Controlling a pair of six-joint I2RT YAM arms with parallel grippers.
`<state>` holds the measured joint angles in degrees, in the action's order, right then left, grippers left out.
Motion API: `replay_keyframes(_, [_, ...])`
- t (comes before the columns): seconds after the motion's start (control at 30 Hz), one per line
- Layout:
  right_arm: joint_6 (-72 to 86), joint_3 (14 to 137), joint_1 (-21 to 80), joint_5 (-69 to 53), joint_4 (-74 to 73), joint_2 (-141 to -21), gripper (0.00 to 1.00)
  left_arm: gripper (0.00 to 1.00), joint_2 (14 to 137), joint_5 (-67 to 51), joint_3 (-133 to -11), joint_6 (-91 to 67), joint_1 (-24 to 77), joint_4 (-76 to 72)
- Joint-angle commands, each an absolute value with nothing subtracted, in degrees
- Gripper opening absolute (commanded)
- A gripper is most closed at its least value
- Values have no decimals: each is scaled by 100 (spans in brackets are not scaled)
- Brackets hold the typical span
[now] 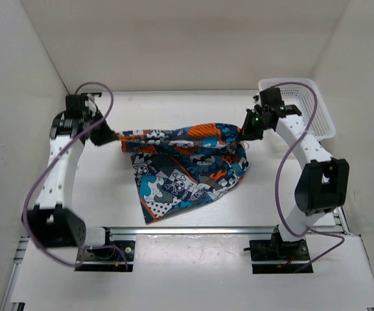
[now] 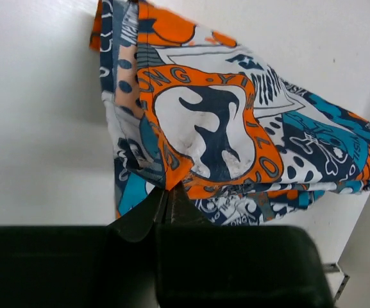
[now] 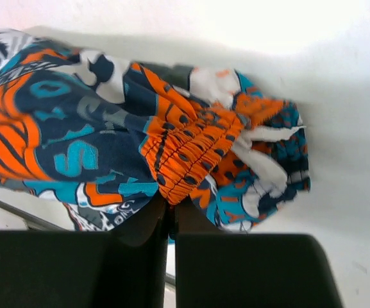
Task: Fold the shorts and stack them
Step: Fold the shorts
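The shorts (image 1: pixel 183 165), with a patchwork print in orange, teal, navy and white, hang stretched between my two grippers above the middle of the table. Their lower part droops to the table toward the front. My left gripper (image 1: pixel 114 137) is shut on the shorts' left corner; in the left wrist view its fingertips (image 2: pixel 167 200) pinch an orange-edged fold of the shorts (image 2: pixel 210 128). My right gripper (image 1: pixel 244 135) is shut on the right end; in the right wrist view its fingertips (image 3: pixel 170 208) pinch the orange elastic waistband (image 3: pixel 188 151).
A white plastic mesh basket (image 1: pixel 316 107) stands at the back right, just behind the right arm. White walls close in the table on the left, back and right. A metal rail (image 1: pixel 193 229) runs across the front by the arm bases.
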<state>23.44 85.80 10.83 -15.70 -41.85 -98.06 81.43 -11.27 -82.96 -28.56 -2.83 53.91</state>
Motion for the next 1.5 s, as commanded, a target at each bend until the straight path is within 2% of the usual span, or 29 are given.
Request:
replay_keyframes(0.0, [2206, 7886, 958, -1029, -4237, -9247, 0, 10, 7165, -1107, -7342, -2971, -211, 5370])
replay_keyframes(0.13, [2259, 7077, 905, -810, -4236, -8658, 0, 10, 6242, -1423, -5946, -3479, 192, 5423])
replay_keyframes(0.27, [2364, 6487, 853, -537, -4236, -8166, 0, 10, 5583, -1485, -5127, -3971, 746, 5423])
replay_keyframes(0.57, [2672, 5327, 748, 299, -4543, -6989, 1, 12, 5308, -1819, -4088, -4009, 1476, 5476])
replay_keyframes(0.6, [2733, 5222, 747, 299, -4544, -6918, 5, 15, 5457, -1985, -4017, -3903, 1477, 5476])
replay_keyframes(0.63, [2855, 5125, 747, 368, -4544, -6778, 19, 20, 5562, -2073, -3956, -3798, 1607, 5476])
replay_keyframes(0.67, [2926, 5020, 747, 369, -4596, -6707, 31, 34, 5677, -2222, -3903, -3701, 1678, 5406])
replay_keyframes(0.7, [3005, 4827, 747, 291, -4597, -6636, 45, 43, 5921, -2319, -3902, -3622, 1731, 5405])
replay_keyframes(0.73, [3084, 4738, 747, 238, -4597, -6505, 72, 56, 6046, -2320, -3902, -3551, 1784, 5405])
replay_keyframes(0.8, [3357, 4493, 695, 132, -4597, -6399, 84, 72, 6274, -2232, -3963, -3551, 1784, 5405])
replay_keyframes(0.87, [3576, 4369, 694, -8, -4597, -6337, 94, 78, 6275, -2075, -4025, -3778, 1784, 5405])
replay_keyframes(0.93, [3638, 4202, 642, -175, -4526, -6337, 97, 90, 6275, -1908, -4078, -3902, 1784, 5353])
replay_keyframes(0.97, [3639, 4149, 581, -245, -4465, -6337, 100, 91, 6275, -1846, -4078, -3963, 1784, 5353])
replay_keyframes(1.17, [3744, 3666, 396, -1105, -3342, -6898, 100, 93, 6793, -1679, -4078, -4297, 1915, 4940])
replay_keyframes(1.27, [3867, 3595, 396, -1414, -2708, -7399, 92, 88, 7329, -1626, -4078, -4473, 2030, 4589])
replay_keyframes(1.37, [3929, 3673, 396, -1415, -2487, -7629, 77, 77, 7776, -1442, -4227, -4526, 2092, 4474])
replay_keyframes(1.4, [3929, 3674, 396, -1415, -2487, -7690, 67, 75, 7857, -1363, -4288, -4526, 2092, 4474])
replay_keyframes(1.47, [3999, 3674, 396, -1415, -2356, -7743, 52, 60, 8041, -1100, -4473, -4526, 2092, 4421])
